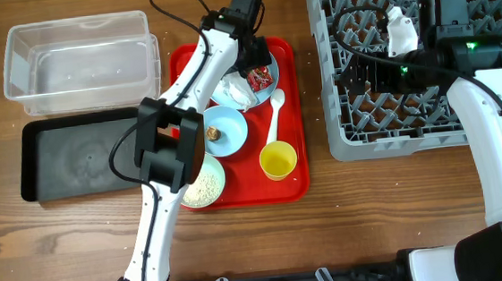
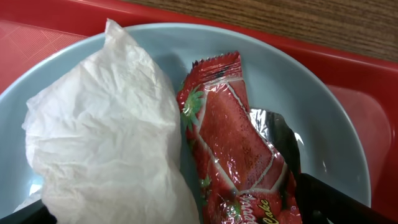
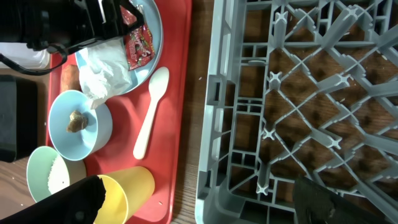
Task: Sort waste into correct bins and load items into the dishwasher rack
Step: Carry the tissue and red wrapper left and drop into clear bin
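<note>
On the far left, a clear tub point(image 1: 79, 64) sits on the table point(image 1: 330, 233). A black tray point(image 1: 82, 158) lies just in front of it.

Next comes a flat red tray point(image 1: 287, 84) with many things on it. At its front left is a green-white bowl point(image 3: 38, 160) with white rice point(image 3: 56, 177) inside. Just behind it is a blue bowl point(image 1: 233, 121) with a small brown scrap point(image 3: 76, 121) in it. An orange carrot point(image 3: 68, 79) lies on the red tray beside the plate point(image 2: 292, 81).

On the plate, a crumpled white napkin point(image 2: 106, 137) lies next to a shiny red wrapper point(image 2: 230, 143). They touch each other. The left claw point(image 2: 177, 210) hangs low over them with its fingers spread wide. It pinches nothing.

A white spoon point(image 1: 276, 116) lies on the red tray to the right of the blue bowl. A yellow cup point(image 1: 279, 161) stands at its near end.

On the right is the big grey rack point(image 1: 394, 138). The right claw point(image 3: 198, 186) hangs over it, spread wide and holding nothing.
</note>
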{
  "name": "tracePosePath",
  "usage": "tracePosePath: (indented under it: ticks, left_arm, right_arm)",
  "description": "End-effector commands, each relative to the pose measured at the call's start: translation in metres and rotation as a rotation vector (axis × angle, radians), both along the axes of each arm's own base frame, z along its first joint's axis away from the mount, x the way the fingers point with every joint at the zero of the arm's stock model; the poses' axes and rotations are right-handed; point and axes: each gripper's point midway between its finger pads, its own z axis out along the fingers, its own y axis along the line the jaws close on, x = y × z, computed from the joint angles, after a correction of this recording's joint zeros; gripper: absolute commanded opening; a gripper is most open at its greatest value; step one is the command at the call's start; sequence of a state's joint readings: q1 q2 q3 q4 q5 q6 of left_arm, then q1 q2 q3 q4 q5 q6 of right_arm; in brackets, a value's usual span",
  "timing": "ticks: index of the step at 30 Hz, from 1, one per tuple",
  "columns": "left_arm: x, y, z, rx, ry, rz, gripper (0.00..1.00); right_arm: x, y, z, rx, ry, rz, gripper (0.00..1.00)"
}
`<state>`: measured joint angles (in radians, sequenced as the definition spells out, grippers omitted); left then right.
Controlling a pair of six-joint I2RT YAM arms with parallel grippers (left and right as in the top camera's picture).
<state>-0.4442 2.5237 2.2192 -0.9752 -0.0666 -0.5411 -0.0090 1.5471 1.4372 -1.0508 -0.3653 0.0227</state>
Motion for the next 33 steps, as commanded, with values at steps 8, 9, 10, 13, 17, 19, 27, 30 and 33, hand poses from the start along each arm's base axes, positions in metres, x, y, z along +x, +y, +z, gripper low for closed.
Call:
tracePosePath:
  ticks: [8,9,10,13,17,19,27,30,33]
  left_arm:
    - [-0.017,-0.004,-0.059,0.020,0.106,0.001,0.47]
    - [-0.017,-0.004,-0.060,0.021,0.106,-0.002,0.40]
    - [-0.017,-0.004,-0.060,0.021,0.106,-0.002,0.32]
    - [-0.017,-0.004,-0.060,0.021,0.107,-0.001,0.14]
    - [-0.016,-0.004,-0.055,0.019,0.102,-0.002,0.04]
    - [-0.016,-0.003,-0.047,0.017,0.096,-0.004,0.04]
    - [0.002,0.011,0.077,-0.052,-0.091,-0.019,0.04]
    - [0.006,0.025,0.119,-0.075,-0.156,0.000,0.04]
    - [0.006,0.050,0.164,-0.087,-0.222,0.024,0.04]
  right_arm:
    - [0.004,0.001,0.005,-0.005,-0.014,-0.001,1.00]
    - [0.004,0.001,0.005,-0.005,-0.014,-0.001,1.00]
    - [0.004,0.001,0.005,-0.005,-0.014,-0.001,1.00]
    - [0.004,0.001,0.005,-0.005,-0.013,-0.001,1.00]
    - [0.004,0.001,0.005,-0.005,-0.014,-0.001,1.00]
    - [0.004,0.001,0.005,-0.005,-0.014,-0.001,1.00]
    - [0.005,0.001,0.006,-0.004,-0.018,-0.001,1.00]
    - [0.005,0.001,0.006,-0.004,-0.018,-0.001,1.00]
    - [0.005,0.001,0.006,-0.004,-0.019,-0.001,1.00]
